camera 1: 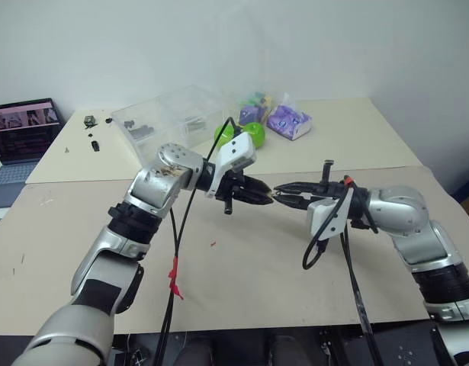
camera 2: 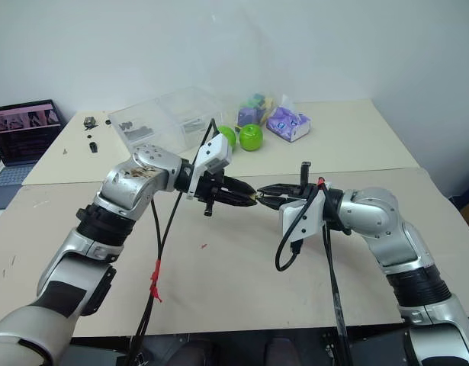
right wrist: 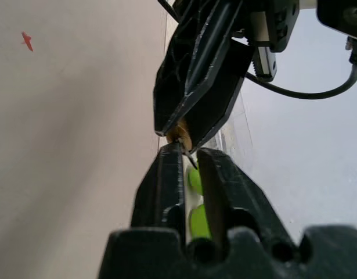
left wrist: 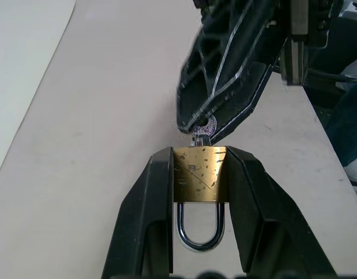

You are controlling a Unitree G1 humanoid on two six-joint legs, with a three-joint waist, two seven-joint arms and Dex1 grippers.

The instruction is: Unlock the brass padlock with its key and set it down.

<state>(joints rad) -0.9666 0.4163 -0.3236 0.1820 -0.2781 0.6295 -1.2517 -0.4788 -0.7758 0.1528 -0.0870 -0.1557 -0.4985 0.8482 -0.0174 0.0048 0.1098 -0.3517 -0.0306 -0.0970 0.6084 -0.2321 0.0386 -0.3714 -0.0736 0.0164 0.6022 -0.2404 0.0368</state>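
Above the table (camera 1: pixel 242 290), left fingers (left wrist: pixel 146 215) clamp the scuffed brass padlock (left wrist: pixel 199 181), shackle toward the wrist; right fingers (right wrist: pixel 166 186) pinch the key (left wrist: pixel 202 135) at its keyhole end.

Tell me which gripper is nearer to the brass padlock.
Left. The left gripper clamps the brass padlock between its fingers. The right gripper meets it from the opposite side, shut on the key at the padlock's end.

You see a yellow brass padlock (left wrist: pixel 199 173), its body scratched and dull-shining; its thin silver steel shackle gleams smooth; the black plastic fingers (left wrist: pixel 144 221) gripping it look matt; the beige table (camera 1: pixel 242 282) looks matt.
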